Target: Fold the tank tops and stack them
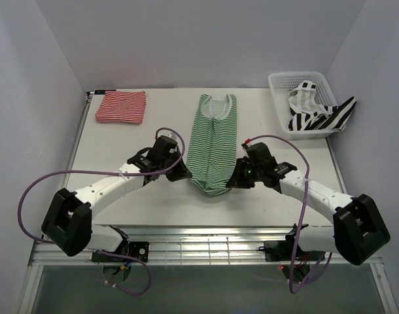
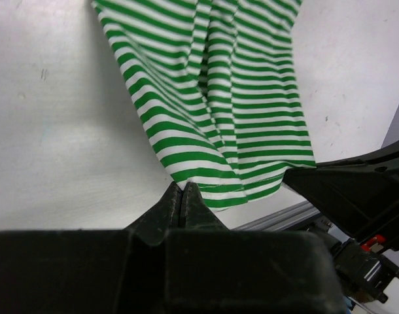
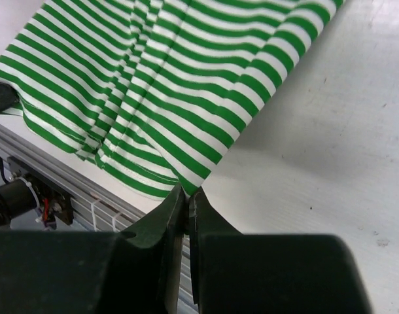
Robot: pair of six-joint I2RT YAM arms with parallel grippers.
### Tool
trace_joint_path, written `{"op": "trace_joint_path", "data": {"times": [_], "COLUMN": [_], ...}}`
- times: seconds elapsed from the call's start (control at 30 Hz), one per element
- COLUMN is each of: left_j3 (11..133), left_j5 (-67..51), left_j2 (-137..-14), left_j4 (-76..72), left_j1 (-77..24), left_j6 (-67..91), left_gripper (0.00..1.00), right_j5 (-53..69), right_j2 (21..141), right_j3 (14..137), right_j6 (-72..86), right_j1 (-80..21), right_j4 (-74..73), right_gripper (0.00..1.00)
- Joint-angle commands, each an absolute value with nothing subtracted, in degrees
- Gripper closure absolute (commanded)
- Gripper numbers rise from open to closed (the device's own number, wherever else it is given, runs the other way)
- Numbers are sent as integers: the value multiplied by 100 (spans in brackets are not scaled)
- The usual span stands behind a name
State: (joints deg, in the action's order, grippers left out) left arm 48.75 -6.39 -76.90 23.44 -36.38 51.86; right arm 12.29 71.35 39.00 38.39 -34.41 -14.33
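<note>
The green-and-white tank top [image 1: 216, 140] lies lengthwise in the middle of the table, straps far and hem near. My left gripper [image 1: 186, 175] is shut on the hem's left corner, and the left wrist view shows the jaws pinched together [image 2: 181, 190] on the striped cloth [image 2: 232, 98]. At the hem's right corner my right gripper [image 1: 233, 182] is shut too, its jaws [image 3: 188, 193] biting the green cloth [image 3: 173, 78]. The red-and-white tank top [image 1: 121, 106] lies folded at the far left. The black-and-white tank top [image 1: 320, 111] sits crumpled in the basket.
The white lattice basket [image 1: 303, 79] stands at the far right corner, with the black-and-white top hanging over its rim. A metal rail [image 1: 199, 248] runs along the near table edge just below the hem. White walls close in the table's sides and back.
</note>
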Motion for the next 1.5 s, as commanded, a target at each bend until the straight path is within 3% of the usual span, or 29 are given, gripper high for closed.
{"op": "trace_joint_path", "data": {"times": [0.0, 0.6, 0.8, 1.47], "left_j3": [5465, 8084, 8384, 9176], "left_j5": [-299, -369, -931, -764], "left_j2": [-7980, -10010, -10660, -12277], "left_j4": [2575, 1812, 1091, 325], "left_j1": [-3577, -2760, -2646, -2338], "left_j6": [4975, 4026, 3472, 3252], "left_gripper": [100, 100, 100, 100], "right_j5": [1055, 1696, 1994, 2997], "right_j2": [7312, 9184, 9843, 12058], "right_j3": [4629, 7171, 7830, 9509], "right_j6": [3657, 2734, 2496, 2101], "right_j1": [-3279, -2031, -1723, -1283], "right_j4": [-1748, -1846, -1758, -1274], "right_gripper": [92, 92, 92, 92]}}
